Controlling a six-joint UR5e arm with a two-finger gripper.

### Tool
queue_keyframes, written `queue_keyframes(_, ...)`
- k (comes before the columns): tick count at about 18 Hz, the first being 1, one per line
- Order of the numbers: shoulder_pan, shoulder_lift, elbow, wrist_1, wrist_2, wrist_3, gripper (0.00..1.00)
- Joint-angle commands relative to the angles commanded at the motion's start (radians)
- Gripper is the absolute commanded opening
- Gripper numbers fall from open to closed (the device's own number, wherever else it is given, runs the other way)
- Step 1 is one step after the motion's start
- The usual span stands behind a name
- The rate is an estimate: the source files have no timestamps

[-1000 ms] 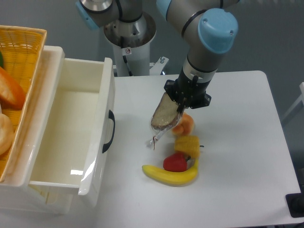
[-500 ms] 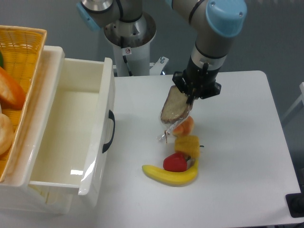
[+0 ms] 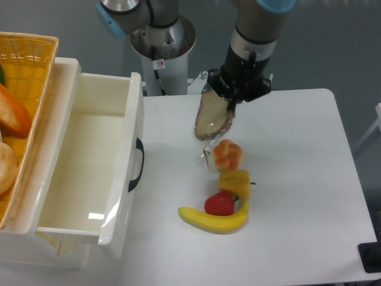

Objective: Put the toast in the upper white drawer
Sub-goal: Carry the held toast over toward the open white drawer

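The flat brown toast (image 3: 212, 117) is sealed in clear, crinkly plastic wrap. The deep cream-white plastic drawer (image 3: 83, 173) looks glossy and smooth, unlike the yellow woven basket (image 3: 30, 56). The white surface (image 3: 297, 179) looks matt.

Place: a robotics lab
Evidence: grey industrial robot arm (image 3: 253, 36) with blue joint caps, plain white table (image 3: 297, 179), bare grey wall (image 3: 333, 42), plastic toy yellow banana (image 3: 214, 219)

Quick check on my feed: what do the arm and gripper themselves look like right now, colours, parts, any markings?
The arm is built of smooth grey cylindrical segments with light-blue joint caps. Its grey wrist ends in a black mounting block carrying the dark two-finger gripper. The grey pedestal base behind bears a small round red-and-white sticker. A black cable can be made out behind the arm.
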Motion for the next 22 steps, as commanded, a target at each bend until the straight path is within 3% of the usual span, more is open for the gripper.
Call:
queue_keyframes(11, -0.017, 0.104, -0.008, -0.002, -0.121, -0.08, 0.0)
queue_keyframes(14, -0.025, 0.111, -0.009, -0.002, -0.179, -0.118, 0.0)
queue_keyframes(22, -0.098, 0.108, -0.015, 0.002, -0.206, -0.193, 0.0)
